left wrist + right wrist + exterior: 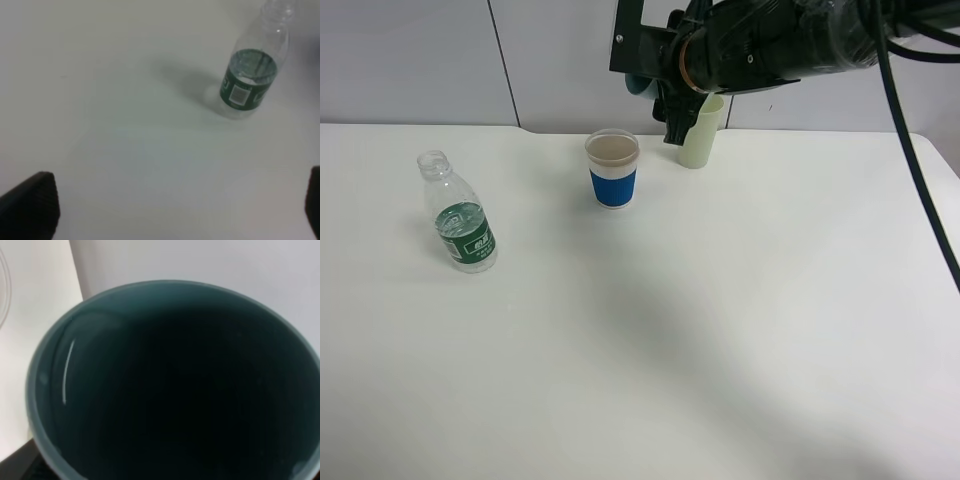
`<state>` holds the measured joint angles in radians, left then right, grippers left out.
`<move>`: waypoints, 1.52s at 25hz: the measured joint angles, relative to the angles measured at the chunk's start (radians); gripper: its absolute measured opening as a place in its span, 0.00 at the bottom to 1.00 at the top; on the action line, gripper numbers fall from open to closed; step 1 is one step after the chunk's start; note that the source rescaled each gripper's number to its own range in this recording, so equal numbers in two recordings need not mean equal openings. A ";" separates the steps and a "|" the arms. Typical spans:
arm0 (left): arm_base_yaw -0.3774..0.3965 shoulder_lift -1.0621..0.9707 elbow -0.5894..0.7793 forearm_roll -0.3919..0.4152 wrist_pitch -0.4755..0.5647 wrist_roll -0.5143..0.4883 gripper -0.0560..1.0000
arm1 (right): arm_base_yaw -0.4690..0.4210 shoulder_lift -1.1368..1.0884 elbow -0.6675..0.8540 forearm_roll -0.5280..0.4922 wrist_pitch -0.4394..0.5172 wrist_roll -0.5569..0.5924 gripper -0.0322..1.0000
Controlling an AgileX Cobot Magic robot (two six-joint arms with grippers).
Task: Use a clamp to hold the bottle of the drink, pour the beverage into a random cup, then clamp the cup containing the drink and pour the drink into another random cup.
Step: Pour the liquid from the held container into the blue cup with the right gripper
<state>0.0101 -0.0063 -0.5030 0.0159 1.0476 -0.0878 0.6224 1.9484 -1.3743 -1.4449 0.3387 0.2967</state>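
A clear uncapped bottle (460, 225) with a green label stands upright on the left of the table, with a little liquid in it; it also shows in the left wrist view (250, 75). A cup with a blue sleeve (612, 170) stands mid-table at the back. A pale green cup (701, 130) stands behind it to the right. My right gripper (665, 85) is shut on a teal cup (638, 85) and holds it in the air above and between those two cups. The teal cup's dark inside (175, 390) fills the right wrist view. My left gripper (170, 210) is open and empty, short of the bottle.
The white table (670, 350) runs back to a grey wall. The right arm's black body and cables (790, 40) hang over the back right. The left arm is out of the exterior view.
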 joint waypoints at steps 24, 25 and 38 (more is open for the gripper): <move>0.000 0.000 0.000 0.000 0.000 0.000 1.00 | 0.000 0.000 0.000 -0.138 0.000 -0.008 0.03; 0.000 0.000 0.000 0.000 0.000 0.000 1.00 | 0.000 0.000 0.000 -0.142 0.000 -0.009 0.03; 0.000 0.000 0.000 0.000 0.000 0.000 1.00 | 0.000 0.000 0.000 -0.230 0.018 -0.016 0.03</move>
<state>0.0101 -0.0063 -0.5030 0.0159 1.0476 -0.0878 0.6224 1.9484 -1.3743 -1.6750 0.3563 0.2803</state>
